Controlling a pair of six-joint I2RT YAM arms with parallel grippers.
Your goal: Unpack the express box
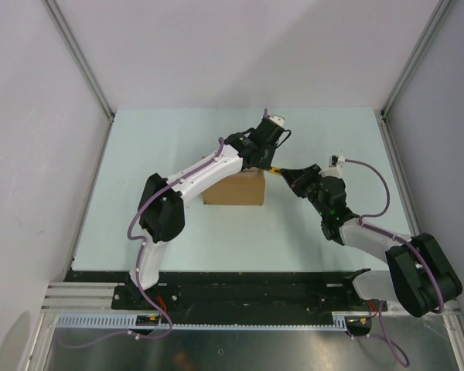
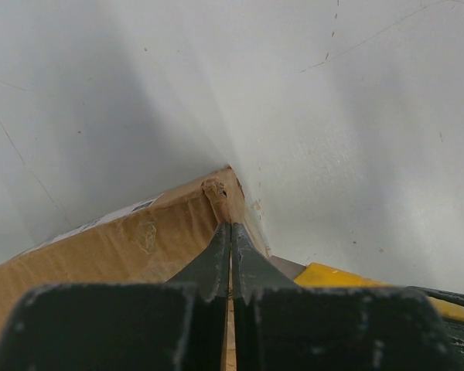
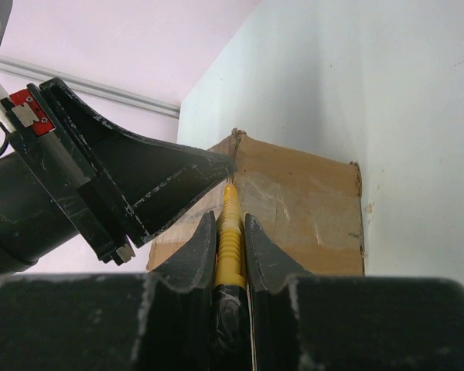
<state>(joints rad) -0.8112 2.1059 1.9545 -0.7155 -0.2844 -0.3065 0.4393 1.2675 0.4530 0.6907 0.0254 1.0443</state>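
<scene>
The express box is a brown taped carton lying closed mid-table. My left gripper is shut, its tips pressed down on the box's far right top corner. In the left wrist view the shut gripper rests on the box edge. My right gripper is shut on the yellow-and-black utility knife. The knife tip touches the top edge of the box, right beside the left gripper's fingers. The knife's yellow body also shows in the left wrist view.
The pale green table is walled by white panels at the back and both sides. A metal rail runs along the near edge by the arm bases. The slim yellow package is not visible.
</scene>
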